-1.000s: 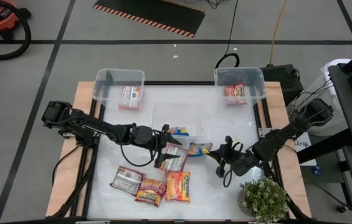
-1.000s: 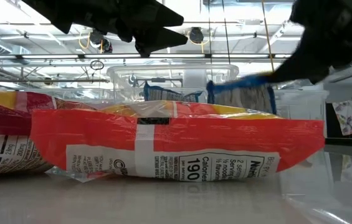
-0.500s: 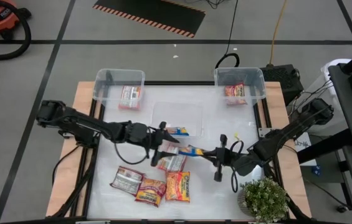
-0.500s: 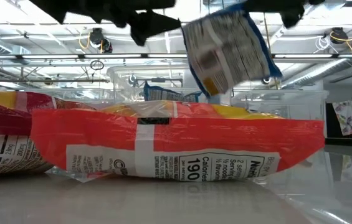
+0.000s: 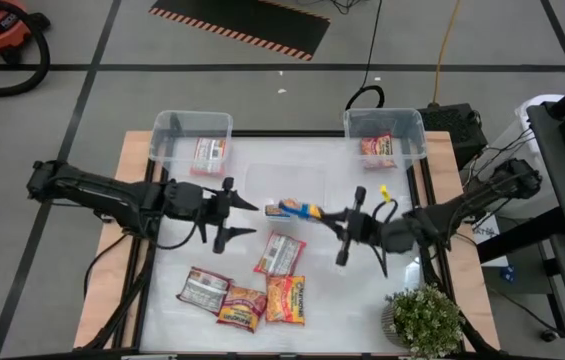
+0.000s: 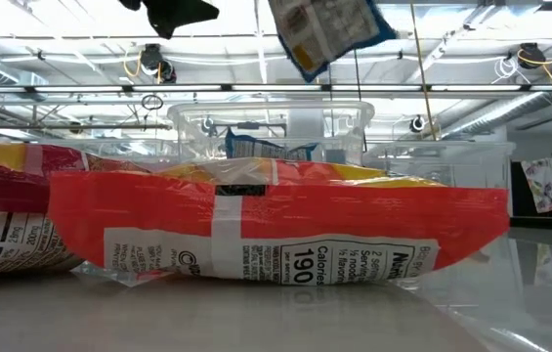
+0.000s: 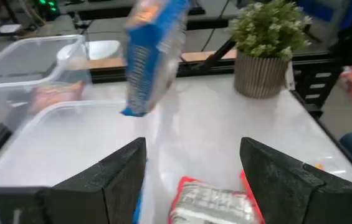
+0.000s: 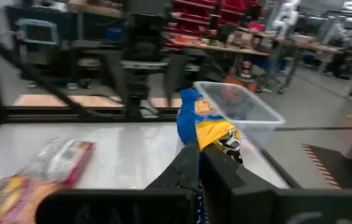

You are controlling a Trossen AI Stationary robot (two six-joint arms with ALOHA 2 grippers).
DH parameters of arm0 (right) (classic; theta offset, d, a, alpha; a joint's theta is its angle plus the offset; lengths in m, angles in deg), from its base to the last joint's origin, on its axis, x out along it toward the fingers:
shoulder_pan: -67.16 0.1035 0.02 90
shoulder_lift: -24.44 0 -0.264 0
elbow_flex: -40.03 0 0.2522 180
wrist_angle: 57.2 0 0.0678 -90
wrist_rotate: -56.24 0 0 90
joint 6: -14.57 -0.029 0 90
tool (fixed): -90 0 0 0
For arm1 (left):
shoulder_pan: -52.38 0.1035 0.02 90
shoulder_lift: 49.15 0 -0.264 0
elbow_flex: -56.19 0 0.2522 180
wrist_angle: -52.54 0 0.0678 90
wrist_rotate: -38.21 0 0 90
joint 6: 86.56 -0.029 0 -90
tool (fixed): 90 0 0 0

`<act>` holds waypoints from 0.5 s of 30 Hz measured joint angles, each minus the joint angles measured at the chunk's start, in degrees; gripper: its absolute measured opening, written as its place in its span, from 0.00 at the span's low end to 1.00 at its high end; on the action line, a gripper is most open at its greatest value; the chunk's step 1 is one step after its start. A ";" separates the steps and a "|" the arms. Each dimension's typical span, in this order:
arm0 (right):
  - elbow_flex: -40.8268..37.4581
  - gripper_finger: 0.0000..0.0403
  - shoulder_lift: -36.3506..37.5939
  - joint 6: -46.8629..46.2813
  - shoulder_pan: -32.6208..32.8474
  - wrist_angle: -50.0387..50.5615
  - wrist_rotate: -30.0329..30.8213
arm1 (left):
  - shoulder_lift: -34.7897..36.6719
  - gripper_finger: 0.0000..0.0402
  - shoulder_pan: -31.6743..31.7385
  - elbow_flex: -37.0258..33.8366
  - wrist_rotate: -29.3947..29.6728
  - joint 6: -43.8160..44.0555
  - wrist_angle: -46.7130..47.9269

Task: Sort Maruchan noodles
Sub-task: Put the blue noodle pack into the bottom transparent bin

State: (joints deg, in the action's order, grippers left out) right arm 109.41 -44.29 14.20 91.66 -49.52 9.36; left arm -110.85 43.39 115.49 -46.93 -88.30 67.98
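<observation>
While right gripper (image 5: 334,222) pinches blue-yellow packet (image 5: 297,209) (airborne), left gripper (image 5: 244,219) gapes.

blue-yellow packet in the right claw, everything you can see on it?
The blue-yellow noodle packet is a small, flat, glossy plastic pack, blue with yellow and orange print. The right claw is shut on one end, so it hangs clear of the table, above the clear middle bin. In the low view it sits tilted, high above the packets lying on the table, small print showing. In the right wrist view its pinched end looks crumpled. The open left claw is apart from it.
</observation>
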 joint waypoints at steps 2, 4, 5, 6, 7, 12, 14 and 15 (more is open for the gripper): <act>0.36 0.00 0.00 0.67 -2.93 -0.03 -2.36 | 0.58 0.65 0.12 0.00 0.80 -0.80 0.69; 0.37 0.00 -0.65 1.09 -6.19 -1.45 -5.10 | 0.76 0.65 0.19 0.00 0.86 -0.99 1.09; 0.37 0.00 -1.07 1.29 -7.76 -2.27 -6.50 | 0.76 0.65 0.34 0.00 0.92 -1.16 1.15; 0.37 0.00 -1.63 1.56 -9.18 -3.19 -7.94 | 0.72 0.65 0.41 0.00 0.93 -1.30 1.28; 0.37 0.00 -2.34 1.88 -10.67 -4.47 -9.43 | 0.72 0.65 0.45 0.00 0.95 -1.41 1.32; 0.39 0.00 -6.58 2.21 -16.68 -7.82 -15.64 | 0.72 0.65 0.67 0.00 1.16 -1.51 2.39; 0.39 0.00 -8.22 1.36 -18.48 -6.94 -16.16 | 0.72 0.65 0.66 0.00 1.23 -1.37 3.36; 0.39 0.00 -9.01 1.21 -19.22 -6.87 -16.34 | 0.72 0.65 0.67 0.00 1.23 -1.36 3.89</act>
State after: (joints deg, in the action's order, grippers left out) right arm 109.80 -53.30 15.41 72.43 -56.39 -6.98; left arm -110.14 44.06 115.49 -45.70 -89.66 71.88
